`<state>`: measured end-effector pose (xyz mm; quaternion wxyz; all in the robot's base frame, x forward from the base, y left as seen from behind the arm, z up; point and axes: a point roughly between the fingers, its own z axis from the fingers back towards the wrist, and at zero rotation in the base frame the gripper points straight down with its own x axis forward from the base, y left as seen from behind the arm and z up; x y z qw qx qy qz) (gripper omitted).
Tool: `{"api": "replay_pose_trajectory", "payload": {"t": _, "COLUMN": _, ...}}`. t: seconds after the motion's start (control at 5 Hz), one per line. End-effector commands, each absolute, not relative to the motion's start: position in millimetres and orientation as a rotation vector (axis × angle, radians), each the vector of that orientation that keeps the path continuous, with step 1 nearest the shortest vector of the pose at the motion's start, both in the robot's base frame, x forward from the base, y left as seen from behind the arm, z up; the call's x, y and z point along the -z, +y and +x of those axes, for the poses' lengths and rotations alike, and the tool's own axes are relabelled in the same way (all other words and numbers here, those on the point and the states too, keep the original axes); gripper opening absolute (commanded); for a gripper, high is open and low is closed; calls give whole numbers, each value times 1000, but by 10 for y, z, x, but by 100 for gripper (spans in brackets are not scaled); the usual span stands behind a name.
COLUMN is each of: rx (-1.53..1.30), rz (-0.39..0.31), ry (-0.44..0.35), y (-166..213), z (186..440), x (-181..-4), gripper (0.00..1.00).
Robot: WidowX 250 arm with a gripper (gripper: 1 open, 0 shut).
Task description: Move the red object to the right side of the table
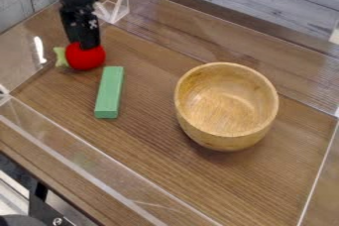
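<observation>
Clear acrylic walls (30,56) border the brown wood-grain surface (159,141), and from my seat the left wall is the tightest edge — the red object (86,57) sits close beside it, near the far left corner. I see the black hand (82,40) pointing steeply down right over that small red fruit, its lower end meeting the top of the fruit in the picture. The fingers are dark against a dark body, so I cannot tell how wide they stand or whether they grip the fruit at all. A bit of green stem shows at the fruit's left side, toward the wall.

Just to the right and a little nearer me lies a flat green block (109,91), long axis running roughly front to back, apart from the fruit but near it. Past the block there is a stretch of bare wood — open room across the middle of the surface.

Further right stands a wooden bowl (227,105), upright, its mouth facing up, well apart from the block. Behind the bowl bare wood runs along to the far right wall (265,27). The near wall (146,205) slants across the lower left of my view.
</observation>
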<state>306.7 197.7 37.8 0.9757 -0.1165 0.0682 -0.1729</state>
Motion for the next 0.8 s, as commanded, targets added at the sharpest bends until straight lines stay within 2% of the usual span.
{"api": "replay_pose_trajectory", "payload": {"t": 0.0, "rx": 335, "rz": -194, "ry": 101, "y": 2132, "z": 3114, "x": -390, "gripper": 0}}
{"api": "replay_pose_trajectory", "payload": {"t": 0.2, "rx": 282, "rz": -189, "ry": 83, "y": 2164, "z": 3078, "x": -423, "gripper": 0}}
{"api": "replay_pose_trajectory", "payload": {"t": 0.6, "rx": 243, "rz": -156, "ry": 30, "y": 2158, "z": 3081, "x": -965, "gripper": 0}}
